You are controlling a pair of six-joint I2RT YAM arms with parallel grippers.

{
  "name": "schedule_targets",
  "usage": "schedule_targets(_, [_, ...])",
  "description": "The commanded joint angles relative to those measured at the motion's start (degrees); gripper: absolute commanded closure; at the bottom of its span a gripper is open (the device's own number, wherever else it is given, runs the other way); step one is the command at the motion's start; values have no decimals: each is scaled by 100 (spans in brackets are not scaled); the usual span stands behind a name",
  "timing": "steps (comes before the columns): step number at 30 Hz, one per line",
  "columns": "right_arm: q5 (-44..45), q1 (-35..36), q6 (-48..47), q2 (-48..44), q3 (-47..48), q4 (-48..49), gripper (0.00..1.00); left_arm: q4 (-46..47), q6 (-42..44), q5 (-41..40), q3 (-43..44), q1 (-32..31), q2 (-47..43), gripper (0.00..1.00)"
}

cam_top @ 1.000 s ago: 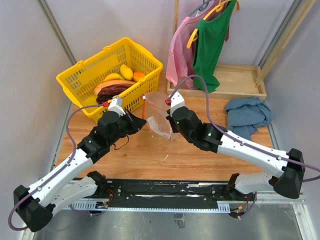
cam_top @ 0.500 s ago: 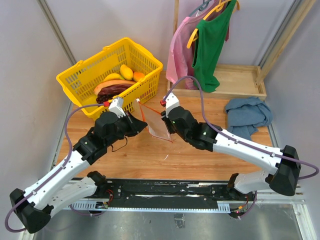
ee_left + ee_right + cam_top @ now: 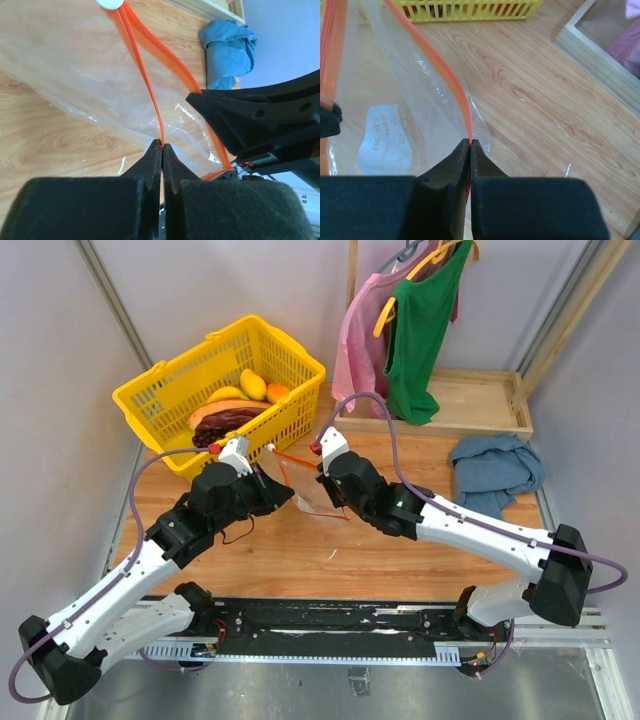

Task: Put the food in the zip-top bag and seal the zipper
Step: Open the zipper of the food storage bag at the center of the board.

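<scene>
The clear zip-top bag [image 3: 308, 492] hangs above the table between my two grippers. My left gripper [image 3: 162, 145] is shut on one orange strip of the zipper [image 3: 145, 85]. My right gripper [image 3: 470, 141] is shut on the other strip of the zipper [image 3: 451, 82], so the mouth gapes a little. A white label [image 3: 382, 135] shows through the plastic. From above, the left gripper [image 3: 283, 490] and right gripper [image 3: 322, 480] stand close together. The food lies in the yellow basket: purple grapes [image 3: 228, 425], a long orange-brown piece [image 3: 225, 411] and a yellow piece [image 3: 253, 384].
The yellow basket [image 3: 150, 400] stands at the back left, just beyond the bag. At the back right sits a wooden tray [image 3: 480, 400], with clothes on hangers [image 3: 420, 320] above it. A crumpled blue cloth [image 3: 497, 468] lies on the right.
My right gripper has moved left and slightly away, closer to the left gripper. The bag between them is about as wide as before. The left arm has barely moved.
</scene>
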Motion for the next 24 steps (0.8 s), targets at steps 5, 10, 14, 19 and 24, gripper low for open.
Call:
schedule_targets(5, [396, -84, -68, -361, 204, -154, 99, -480, 303, -321, 189, -48, -155, 100])
schedule_targets(10, [981, -122, -124, -402, 299, -392, 99, -569, 395, -313, 234, -49, -28, 100])
schedule_targets(14, [560, -235, -292, -546, 374, -490, 98, -847, 506, -591, 440, -48, 111, 100])
schedule_targets(19, [874, -309, -233, -570, 440, -800, 98, -981, 564, -615, 567, -48, 237, 100])
schedule_targets(24, [443, -472, 129, -542, 204, -696, 85, -619, 625, -92, 502, -48, 286, 100])
